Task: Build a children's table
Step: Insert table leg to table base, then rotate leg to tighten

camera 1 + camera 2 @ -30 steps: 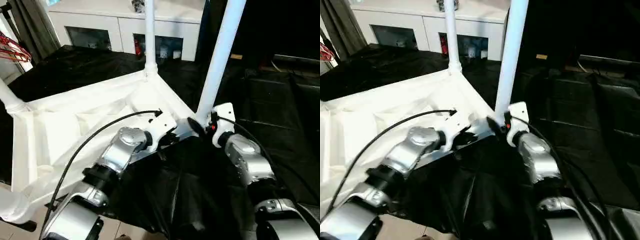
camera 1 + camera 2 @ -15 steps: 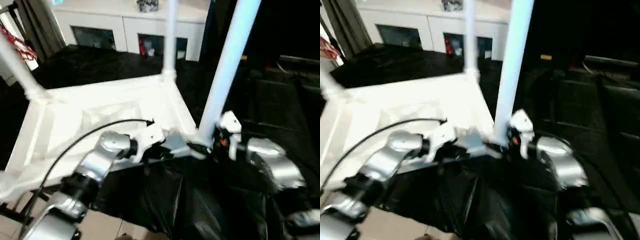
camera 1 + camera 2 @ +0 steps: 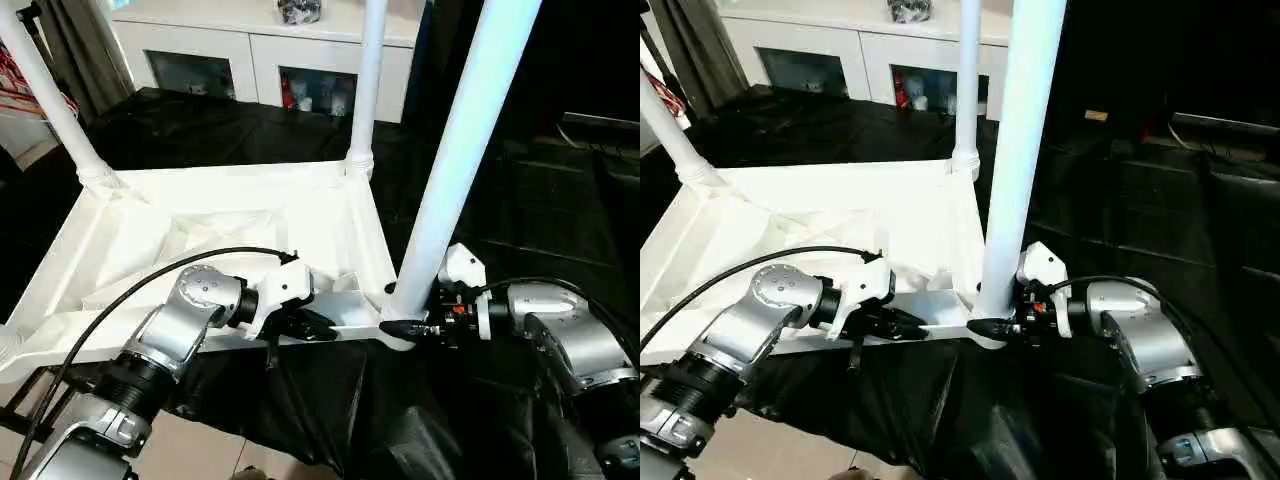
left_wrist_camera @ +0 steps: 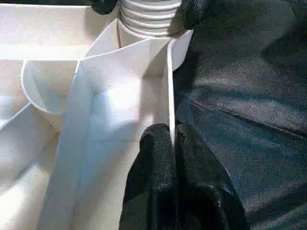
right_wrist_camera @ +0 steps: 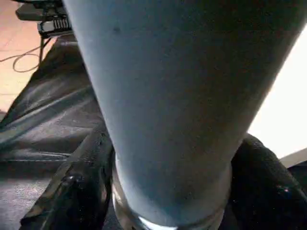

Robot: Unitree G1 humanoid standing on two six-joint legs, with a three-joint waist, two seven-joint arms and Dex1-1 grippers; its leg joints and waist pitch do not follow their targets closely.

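Note:
The children's table lies upside down, its white ribbed tabletop (image 3: 230, 215) facing up. Three white tube legs stand in corner sockets: the near right leg (image 3: 465, 150), the far right leg (image 3: 368, 80) and the far left leg (image 3: 50, 100). My left gripper (image 3: 320, 325) is shut on the thin near rim of the tabletop, with the wall pinched between its black fingers (image 4: 158, 158). My right gripper (image 3: 405, 325) reaches in from the right, and its fingers (image 5: 76, 187) press both sides of the near right leg's base just above the socket.
Black cloth (image 3: 560, 200) covers the surface under and around the tabletop. A white cabinet (image 3: 260, 50) with glass doors stands at the back. Tan floor (image 3: 200, 450) shows at the near edge. A black cable (image 3: 150, 280) arcs over my left forearm.
The table has shifted and turned. My right gripper's jaws have narrowed around the near right leg's base, and that forearm now comes in from the right. The left grip is unchanged.

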